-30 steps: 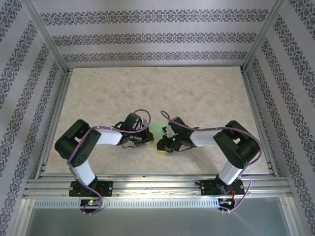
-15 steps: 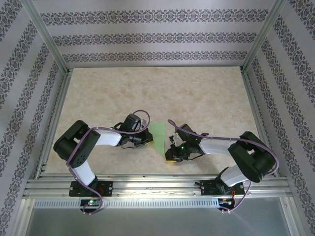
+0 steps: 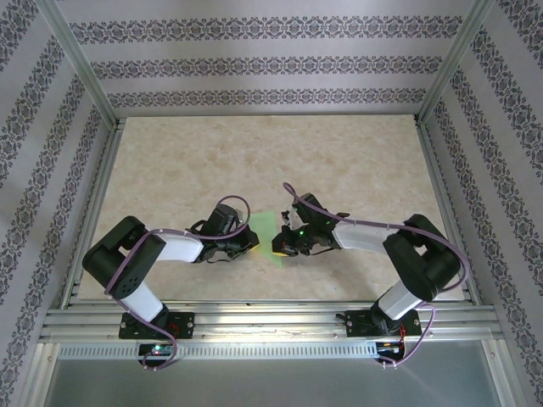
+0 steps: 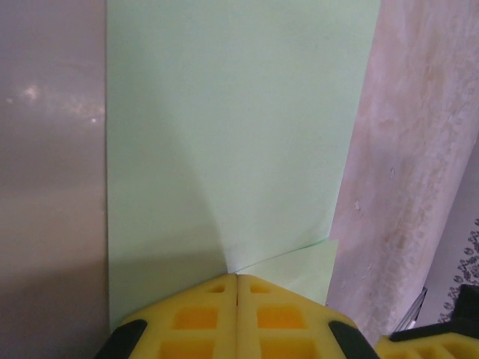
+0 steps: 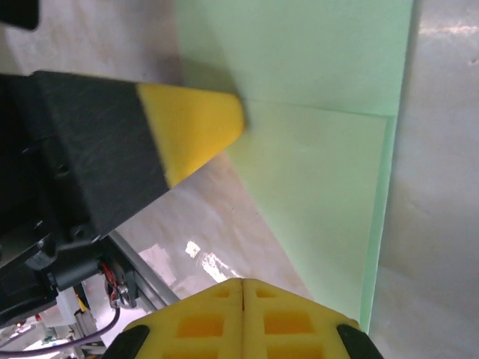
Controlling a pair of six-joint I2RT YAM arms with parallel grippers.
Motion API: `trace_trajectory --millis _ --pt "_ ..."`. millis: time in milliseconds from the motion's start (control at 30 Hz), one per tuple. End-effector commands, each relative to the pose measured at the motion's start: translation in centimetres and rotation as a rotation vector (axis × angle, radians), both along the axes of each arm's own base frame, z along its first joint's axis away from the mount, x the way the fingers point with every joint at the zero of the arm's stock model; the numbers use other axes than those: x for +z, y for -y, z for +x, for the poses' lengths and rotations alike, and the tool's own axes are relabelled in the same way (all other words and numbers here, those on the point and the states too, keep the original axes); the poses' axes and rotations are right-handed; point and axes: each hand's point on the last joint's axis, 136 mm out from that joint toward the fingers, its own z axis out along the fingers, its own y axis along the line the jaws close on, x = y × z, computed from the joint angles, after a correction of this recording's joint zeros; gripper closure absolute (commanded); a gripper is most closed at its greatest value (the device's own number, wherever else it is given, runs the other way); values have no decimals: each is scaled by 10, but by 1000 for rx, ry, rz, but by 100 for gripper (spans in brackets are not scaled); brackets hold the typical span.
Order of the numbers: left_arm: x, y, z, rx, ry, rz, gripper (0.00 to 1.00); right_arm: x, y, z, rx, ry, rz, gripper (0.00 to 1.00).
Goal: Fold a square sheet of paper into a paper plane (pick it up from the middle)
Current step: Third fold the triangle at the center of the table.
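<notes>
The square sheet of paper [image 3: 268, 225] lies partly folded on the table between my two grippers, pale green with a diagonal crease and a small flap [image 4: 303, 269] at its near corner. My left gripper [image 3: 251, 243] is shut, and its yellow tips [image 4: 237, 278] press down on the paper where the creases meet. The right wrist view shows that same left gripper [image 5: 224, 120] resting on the sheet [image 5: 322, 149]. My right gripper [image 3: 278, 248] is shut with nothing in it. Its tips [image 5: 243, 283] sit over bare table just beside the paper's slanted edge.
The beige marbled table [image 3: 271, 161] stretches far beyond the paper. An aluminium rail [image 3: 271, 318] runs along the near edge by the arm bases. Patterned walls enclose the other three sides.
My right gripper swung out to the right and nearer, then came back to the paper's near edge and shut. The left gripper stayed shut on the sheet while its arm shifted slightly.
</notes>
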Motion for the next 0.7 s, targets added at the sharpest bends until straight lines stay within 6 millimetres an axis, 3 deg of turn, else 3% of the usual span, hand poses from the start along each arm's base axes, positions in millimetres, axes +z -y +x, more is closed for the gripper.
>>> trace_trajectory --millis 0,200,300,433,667 --pt "-21 -22 -11 68 -55 104 100 -3 -7 7 -9 2 1 97" --pt "-10 -16 -6 35 -12 79 100 -40 21 -14 -14 -64 -101 99" --pt "-5 -10 -4 11 1 69 100 -49 29 -24 -7 -80 -126 99" --pt "6 -2 0 -24 28 45 96 -53 36 -26 -6 -79 -154 99" --pt "50 8 -2 -40 174 32 88 -52 36 -23 -12 -67 -166 99"
